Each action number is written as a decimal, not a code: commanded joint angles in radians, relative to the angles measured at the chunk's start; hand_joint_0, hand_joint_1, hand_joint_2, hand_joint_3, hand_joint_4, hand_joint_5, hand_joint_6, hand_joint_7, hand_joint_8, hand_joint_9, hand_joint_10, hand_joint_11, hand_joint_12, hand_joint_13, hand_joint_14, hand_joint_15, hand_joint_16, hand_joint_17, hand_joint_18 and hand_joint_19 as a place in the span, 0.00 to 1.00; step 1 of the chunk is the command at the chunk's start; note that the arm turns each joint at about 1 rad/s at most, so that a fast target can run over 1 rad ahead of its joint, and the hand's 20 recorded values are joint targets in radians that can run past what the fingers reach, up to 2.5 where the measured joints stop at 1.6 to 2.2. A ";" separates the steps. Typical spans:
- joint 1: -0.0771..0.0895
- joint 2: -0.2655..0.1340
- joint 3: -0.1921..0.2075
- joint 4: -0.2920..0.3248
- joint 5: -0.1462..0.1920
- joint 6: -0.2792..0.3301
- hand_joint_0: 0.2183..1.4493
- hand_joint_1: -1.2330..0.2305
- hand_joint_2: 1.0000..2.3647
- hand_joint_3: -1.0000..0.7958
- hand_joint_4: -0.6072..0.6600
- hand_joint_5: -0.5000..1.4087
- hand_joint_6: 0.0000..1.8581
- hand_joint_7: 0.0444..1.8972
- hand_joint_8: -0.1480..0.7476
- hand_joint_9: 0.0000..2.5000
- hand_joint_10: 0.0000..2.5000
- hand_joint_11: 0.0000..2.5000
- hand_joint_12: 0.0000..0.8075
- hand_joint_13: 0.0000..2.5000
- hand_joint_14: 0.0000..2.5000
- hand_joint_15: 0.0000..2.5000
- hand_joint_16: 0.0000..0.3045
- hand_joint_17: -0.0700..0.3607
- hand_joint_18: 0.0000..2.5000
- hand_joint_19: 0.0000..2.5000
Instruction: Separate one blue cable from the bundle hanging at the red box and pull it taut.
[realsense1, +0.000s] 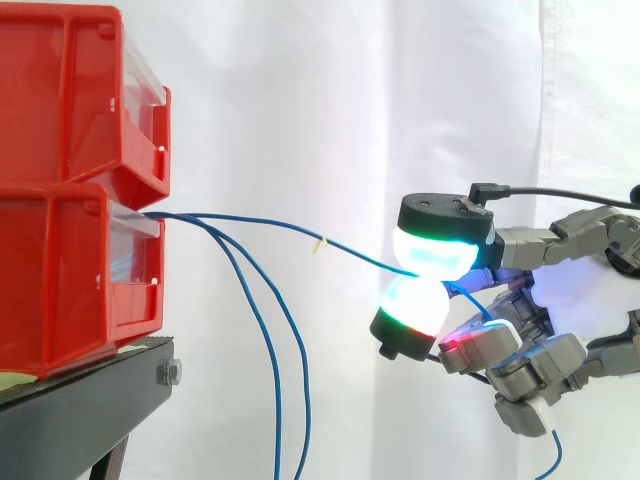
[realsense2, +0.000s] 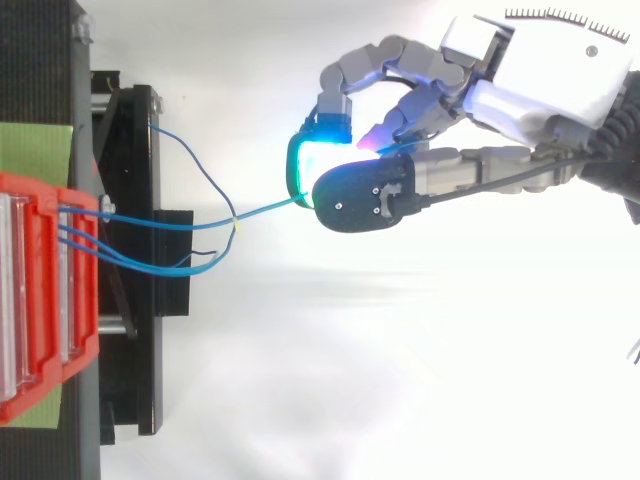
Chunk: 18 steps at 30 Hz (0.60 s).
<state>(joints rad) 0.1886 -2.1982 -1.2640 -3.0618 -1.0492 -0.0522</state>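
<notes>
Several thin blue cables come out of the lower red bin (realsense1: 70, 270) at its front. One blue cable (realsense1: 270, 225) runs nearly level to the right, slightly sagging, into my hand (realsense1: 540, 290). Two glowing pads (realsense1: 436, 252) pinch that cable between them. A small pale tag (realsense1: 321, 243) sits on the cable partway along. Two other blue cables (realsense1: 272, 330) droop from the bin and hang down loose. From above, the held cable (realsense2: 262, 211) runs from the bin (realsense2: 40, 290) to the hand (realsense2: 520, 85), whose other fingers are curled.
An upper red bin (realsense1: 70, 90) is stacked on the lower one. Both stand on a black stand (realsense1: 90, 390) at the left. A white curtain hangs behind. The cable's free end (realsense1: 548, 462) dangles below the hand.
</notes>
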 joint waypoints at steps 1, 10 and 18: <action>0.000 0.000 0.000 0.000 0.000 0.000 0.43 0.32 0.01 0.37 0.24 0.16 0.51 0.67 0.36 0.40 0.11 0.67 0.38 0.34 0.43 0.58 0.13 0.37 0.31 0.49; 0.000 0.000 0.000 0.000 0.000 0.000 0.43 0.32 0.01 0.37 0.24 0.16 0.51 0.67 0.37 0.40 0.10 0.67 0.38 0.34 0.43 0.59 0.13 0.37 0.31 0.50; 0.000 0.000 0.000 0.000 0.000 0.000 0.43 0.32 0.01 0.38 0.24 0.16 0.51 0.67 0.36 0.40 0.10 0.67 0.37 0.34 0.43 0.58 0.13 0.37 0.31 0.50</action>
<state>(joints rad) 0.1887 -2.1982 -1.2642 -3.0618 -1.0492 -0.0521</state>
